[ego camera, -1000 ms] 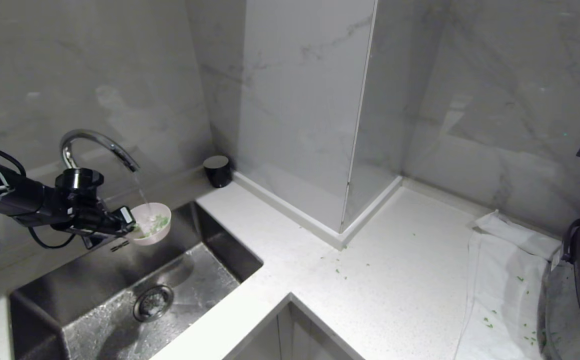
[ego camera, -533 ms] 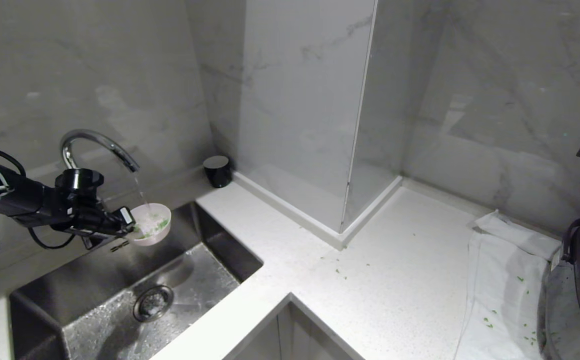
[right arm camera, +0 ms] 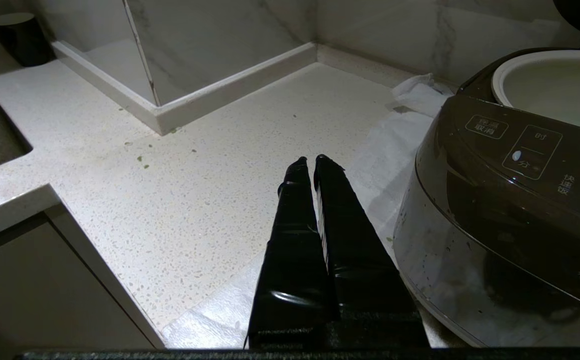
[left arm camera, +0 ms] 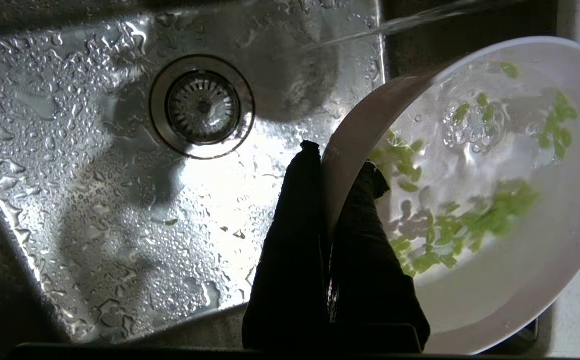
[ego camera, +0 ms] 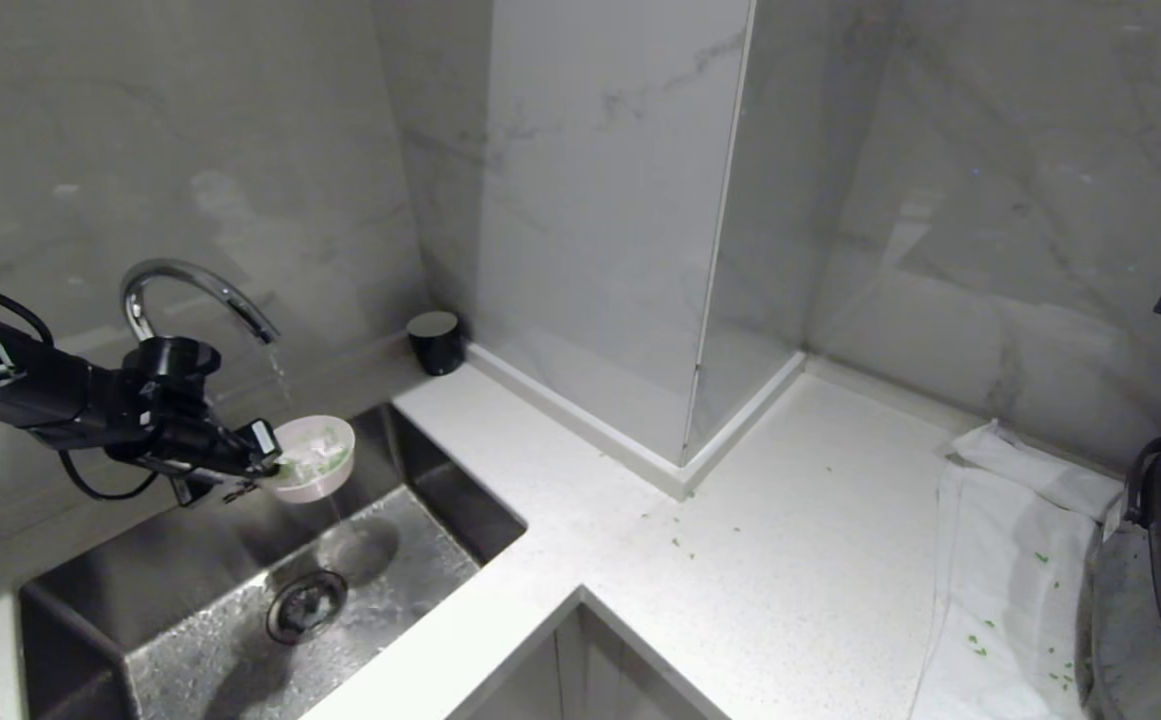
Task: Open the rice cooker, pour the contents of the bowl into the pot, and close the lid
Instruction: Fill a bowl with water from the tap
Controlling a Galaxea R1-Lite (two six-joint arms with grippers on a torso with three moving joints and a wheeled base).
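Head view | left claw (ego camera: 265,462) pinching rim of bowl (ego camera: 315,455) over sink (ego camera: 240,600), green bits (left arm camera: 449,225) in water | right claw (right arm camera: 314,162) pressed together, idle beside rice cooker (right arm camera: 509,200) | pot (right arm camera: 554,85) exposed | left: pour, close lid

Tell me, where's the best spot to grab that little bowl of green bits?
By the rim, probably, one finger inside and one outside, coming from the side. The bowl has a thin wall and no handle, and it holds water, so it must stay level. The left gripper is shut on it that way over the sink.
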